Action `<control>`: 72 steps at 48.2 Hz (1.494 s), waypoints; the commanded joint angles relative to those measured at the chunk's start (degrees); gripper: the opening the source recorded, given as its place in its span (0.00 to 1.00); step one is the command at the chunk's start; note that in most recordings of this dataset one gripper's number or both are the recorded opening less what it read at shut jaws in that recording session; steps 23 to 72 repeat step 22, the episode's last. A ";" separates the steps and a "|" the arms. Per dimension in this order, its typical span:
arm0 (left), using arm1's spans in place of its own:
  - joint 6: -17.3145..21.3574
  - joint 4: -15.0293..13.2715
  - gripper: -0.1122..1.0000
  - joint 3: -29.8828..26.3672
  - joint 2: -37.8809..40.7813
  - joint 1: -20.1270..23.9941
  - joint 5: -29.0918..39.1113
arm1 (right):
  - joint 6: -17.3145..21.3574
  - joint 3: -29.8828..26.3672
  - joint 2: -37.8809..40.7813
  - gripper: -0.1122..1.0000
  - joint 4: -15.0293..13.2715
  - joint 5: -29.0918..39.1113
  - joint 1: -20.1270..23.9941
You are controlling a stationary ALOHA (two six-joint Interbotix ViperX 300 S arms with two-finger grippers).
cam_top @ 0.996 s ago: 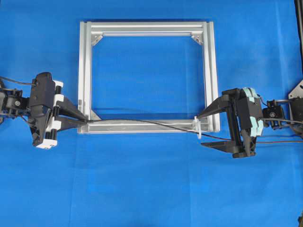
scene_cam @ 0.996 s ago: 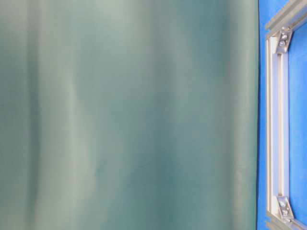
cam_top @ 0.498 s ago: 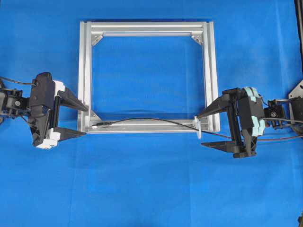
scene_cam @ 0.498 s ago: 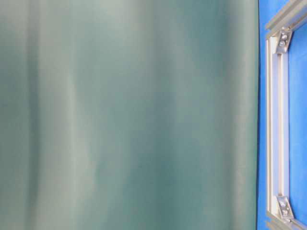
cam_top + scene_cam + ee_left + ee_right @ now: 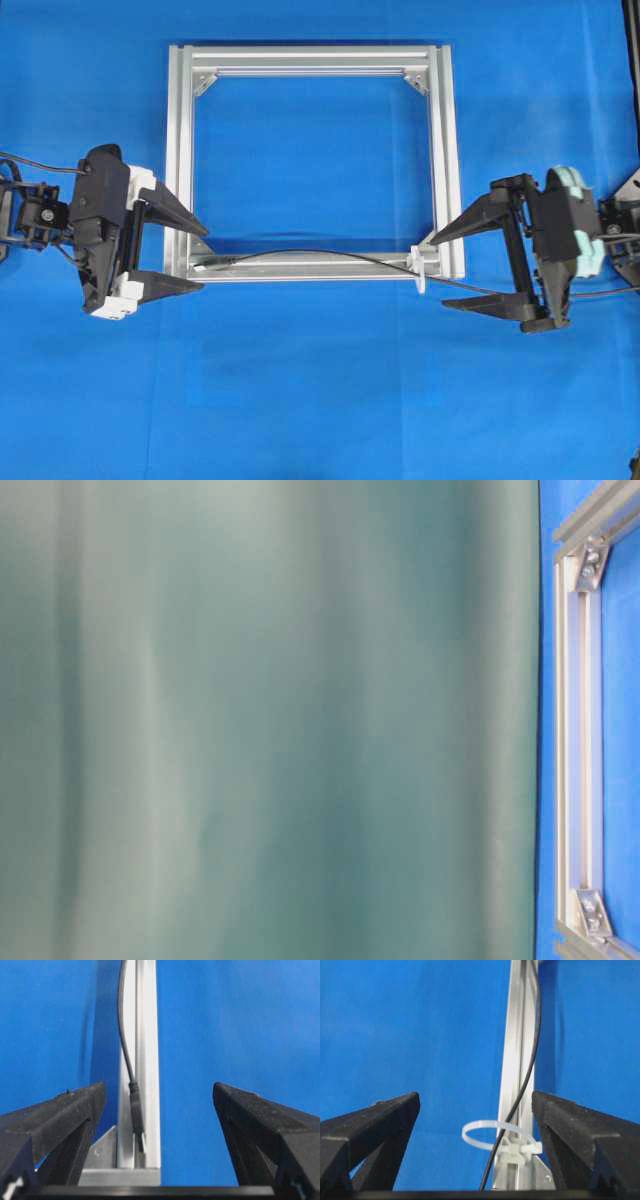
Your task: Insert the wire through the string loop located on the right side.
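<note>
We list first, nearest our right wrist view, the string loop (image 5: 495,1135), a pale ring fixed at the frame's lower right corner, with the wire (image 5: 520,1095) running up through it along the rail; we judge the threading done, since overhead the wire (image 5: 330,256) passes the string loop (image 5: 417,272) at about 4 o'clock of the frame and carries on leftward. Next, the right hand (image 5: 438,272), fingers spread wide and empty, just outside that corner, the wire's free run passing between its fingers without touching them as far as we can tell. Next, the left hand (image 5: 200,258), likewise spread wide and pinching nothing, at about 8 o'clock of the frame; the plug end (image 5: 136,1110) lies loose on the lower rail between its fingers. Farther off, the aluminium frame (image 5: 310,58) on the blue tabletop (image 5: 320,400). Left to do, in our judgement: only drawing both hands clear. Open room lies at 6 o'clock and outward at 3 and 9; the frame's rails are the edges to avoid. The table-level view is mostly blocked by a blurred green surface.
</note>
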 commanded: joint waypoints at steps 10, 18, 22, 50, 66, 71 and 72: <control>0.26 0.26 0.85 -2.20 -1.49 0.09 0.44 | -0.09 -1.14 -3.43 0.92 -0.09 2.02 -0.09; 0.18 0.26 0.85 -2.11 -1.67 0.09 0.44 | -0.09 -1.23 -3.43 0.92 -0.09 2.02 -0.09; 0.18 0.26 0.85 -2.11 -1.67 0.09 0.44 | -0.09 -1.23 -3.43 0.92 -0.09 2.02 -0.09; 0.18 0.26 0.85 -2.11 -1.67 0.09 0.44 | -0.09 -1.23 -3.43 0.92 -0.09 2.02 -0.09; 0.18 0.26 0.85 -2.11 -1.67 0.09 0.44 | -0.09 -1.23 -3.43 0.92 -0.09 2.02 -0.09; 0.18 0.26 0.85 -2.11 -1.67 0.09 0.44 | -0.09 -1.23 -3.43 0.92 -0.09 2.02 -0.09; 0.18 0.26 0.85 -2.11 -1.67 0.09 0.44 | -0.09 -1.23 -3.43 0.92 -0.09 2.02 -0.09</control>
